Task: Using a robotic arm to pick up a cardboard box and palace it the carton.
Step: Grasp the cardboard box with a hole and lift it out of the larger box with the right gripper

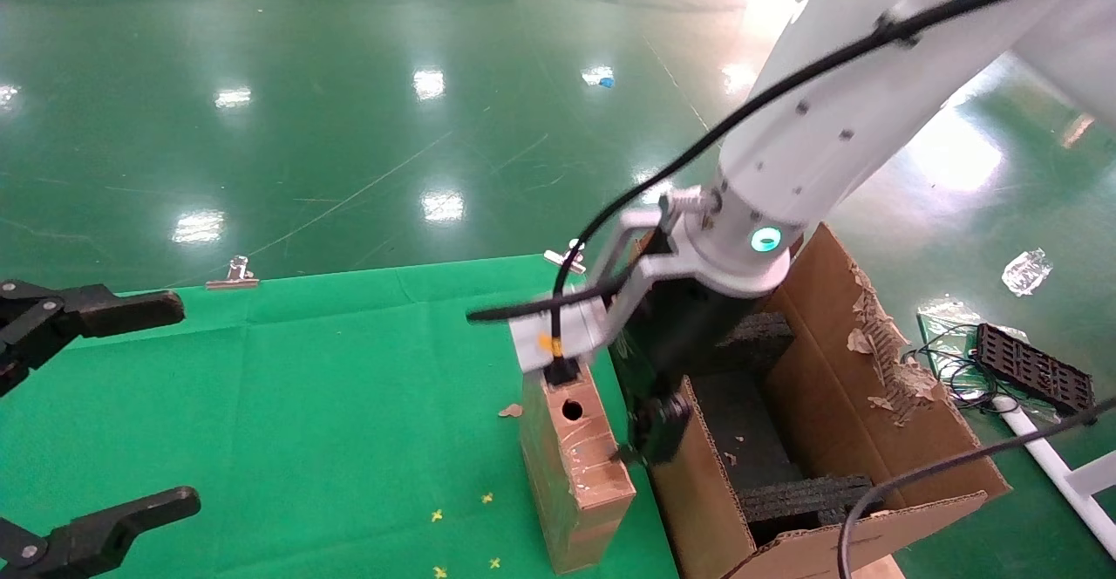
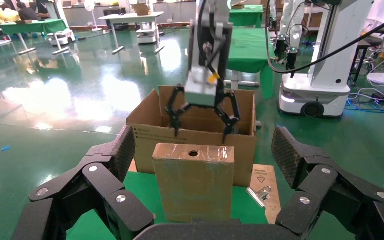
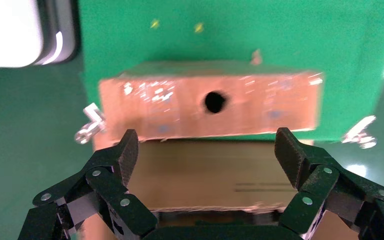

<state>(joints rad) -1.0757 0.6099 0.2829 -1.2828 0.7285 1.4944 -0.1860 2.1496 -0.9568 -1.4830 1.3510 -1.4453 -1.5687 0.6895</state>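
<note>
The right claw [image 2: 201, 116] hangs open next to the cardboard box [image 1: 575, 466], just beside the carton [image 1: 907, 405].

The left gripper [image 2: 200, 165] is seen spread wide, framing the box [image 2: 193, 181] standing upright on the green cloth [image 2: 145, 186]. Beside the box, the right gripper [image 2: 201, 120] is held open, before the carton [image 2: 147, 134].
</note>
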